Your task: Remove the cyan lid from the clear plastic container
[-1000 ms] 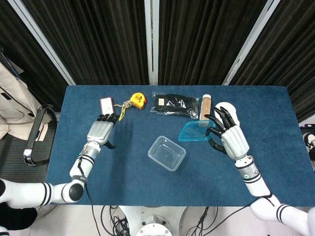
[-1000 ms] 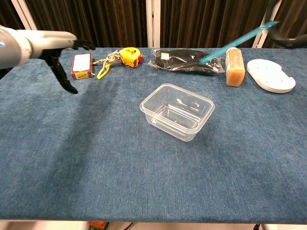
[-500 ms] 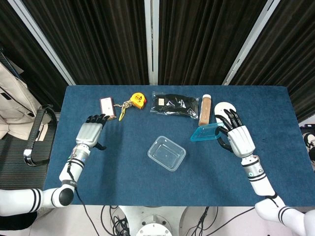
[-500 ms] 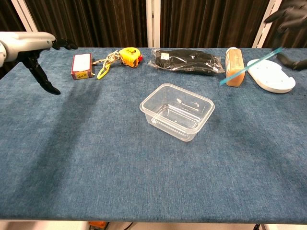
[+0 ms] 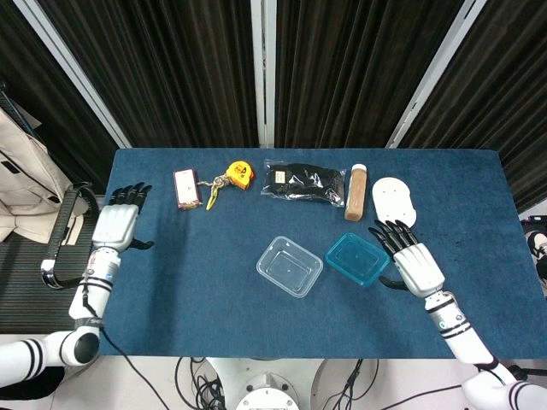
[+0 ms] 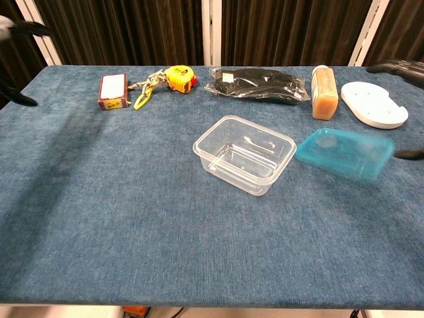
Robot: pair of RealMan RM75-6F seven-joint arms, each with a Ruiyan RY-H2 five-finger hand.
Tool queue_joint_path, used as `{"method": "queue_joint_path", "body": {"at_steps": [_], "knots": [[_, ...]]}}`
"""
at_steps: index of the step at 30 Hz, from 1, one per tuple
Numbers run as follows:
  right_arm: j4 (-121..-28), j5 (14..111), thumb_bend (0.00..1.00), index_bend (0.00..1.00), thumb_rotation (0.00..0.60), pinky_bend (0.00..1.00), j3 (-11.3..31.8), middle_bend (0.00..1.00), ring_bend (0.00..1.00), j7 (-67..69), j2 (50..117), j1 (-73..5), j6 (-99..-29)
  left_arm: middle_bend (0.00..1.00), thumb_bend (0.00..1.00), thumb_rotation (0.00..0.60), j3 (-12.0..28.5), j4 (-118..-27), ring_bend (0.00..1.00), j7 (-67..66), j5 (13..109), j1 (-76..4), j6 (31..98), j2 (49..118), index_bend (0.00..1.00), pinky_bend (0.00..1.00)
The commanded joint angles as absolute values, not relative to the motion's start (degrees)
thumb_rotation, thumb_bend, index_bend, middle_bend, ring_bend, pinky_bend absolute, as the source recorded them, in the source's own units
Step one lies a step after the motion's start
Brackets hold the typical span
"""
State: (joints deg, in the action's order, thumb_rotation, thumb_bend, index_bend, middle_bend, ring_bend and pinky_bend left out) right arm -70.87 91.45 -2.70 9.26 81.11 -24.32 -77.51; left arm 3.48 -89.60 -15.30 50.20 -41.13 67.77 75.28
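Note:
The clear plastic container (image 5: 290, 266) (image 6: 244, 154) stands uncovered near the table's middle. The cyan lid (image 5: 357, 258) (image 6: 344, 153) lies just right of it, apart from it; in the chest view it looks blurred and slightly tilted. My right hand (image 5: 411, 264) is beside the lid's right edge with its fingers spread and nothing in its grasp; only its fingertips (image 6: 397, 65) show in the chest view. My left hand (image 5: 116, 225) hovers over the table's left edge, fingers apart and empty.
Along the far side lie a red-edged card box (image 5: 185, 188), a yellow tape measure (image 5: 240, 173) with keys, a black packet (image 5: 303, 182), a brown bottle (image 5: 355, 191) and a white plate (image 5: 393, 200). A dark chair stands left of the table.
The right hand brought the cyan lid down from the air to the table beside the container and let it go. The left hand drew back to the table's left edge.

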Motion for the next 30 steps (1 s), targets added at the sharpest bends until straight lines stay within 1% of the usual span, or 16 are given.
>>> {"method": "queue_joint_path", "body": {"at_steps": [1,4,5,6,8,9,11,12,17,20,24,30], "knots": [[-82.4,91.8,0.03,0.00,0.600,0.00,-5.8,0.00,0.00,3.2,70.5,-21.0,-77.5,0.04,0.01,0.600,2.5,-86.8,0.00,-10.4,55.8,-36.3,72.4,74.1,0.03,0.00],[-84.0,91.5,0.03,0.00,0.600,0.00,-4.6,0.00,0.00,2.4,68.4,-18.7,-81.8,0.06,0.01,0.600,1.3,-86.3,0.00,-8.6,59.0,-33.0,75.1,72.6,0.07,0.00],[-85.1,90.7,0.03,0.00,0.600,0.00,-3.8,0.01,0.00,3.4,67.7,-17.8,-83.4,0.07,0.01,0.600,0.9,-86.5,0.00,-8.2,60.3,-31.7,76.5,71.8,0.07,0.00],[-85.8,90.0,0.05,0.01,0.600,0.00,-3.1,0.04,0.00,4.1,67.3,-17.0,-84.7,0.07,0.01,0.600,0.5,-86.6,0.00,-7.7,61.6,-30.8,77.6,71.3,0.09,0.00],[-86.8,88.8,0.11,0.03,0.600,0.00,-1.8,0.11,0.00,4.8,66.5,-15.5,-87.1,0.08,0.01,0.600,0.3,-86.0,0.00,-6.4,63.9,-28.5,80.6,70.5,0.11,0.00],[-87.1,88.6,0.18,0.05,0.600,0.00,-1.5,0.15,0.00,5.1,66.1,-15.0,-88.0,0.09,0.01,0.600,0.0,-85.8,0.00,-5.9,65.1,-27.5,81.8,70.2,0.12,0.00],[-87.6,88.6,0.24,0.06,0.600,0.00,-1.0,0.16,0.00,5.4,65.4,-13.7,-89.8,0.10,0.01,0.600,-0.6,-86.1,0.00,-5.3,67.1,-25.2,84.3,69.1,0.14,0.00],[-87.7,88.7,0.25,0.07,0.600,0.00,-0.9,0.16,0.00,5.5,65.2,-13.2,-90.4,0.10,0.01,0.600,-0.9,-86.8,0.00,-5.3,67.6,-24.3,85.1,68.5,0.14,0.00],[-88.3,90.0,0.25,0.07,0.600,0.00,-1.3,0.14,0.00,7.1,63.9,-10.2,-93.6,0.10,0.01,0.600,-2.9,-94.6,0.00,-5.4,70.2,-19.4,88.2,63.9,0.14,0.00],[-88.1,90.6,0.25,0.07,0.600,0.00,-1.8,0.12,0.00,7.7,63.6,-8.5,-94.7,0.10,0.01,0.600,-3.8,-98.0,0.00,-7.0,71.5,-16.5,90.7,62.6,0.14,0.00],[-88.0,91.1,0.25,0.07,0.600,0.00,-2.4,0.10,0.00,10.4,63.4,-7.2,-94.6,0.10,0.01,0.600,-4.5,-100.0,0.00,-9.0,72.9,-13.4,93.2,63.1,0.14,0.00],[-87.5,91.1,0.26,0.06,0.600,0.00,-2.9,0.09,0.00,13.7,63.1,-6.8,-91.9,0.10,0.01,0.600,-4.6,-101.1,0.00,-10.5,74.5,-10.5,94.0,63.9,0.14,0.00]]}}
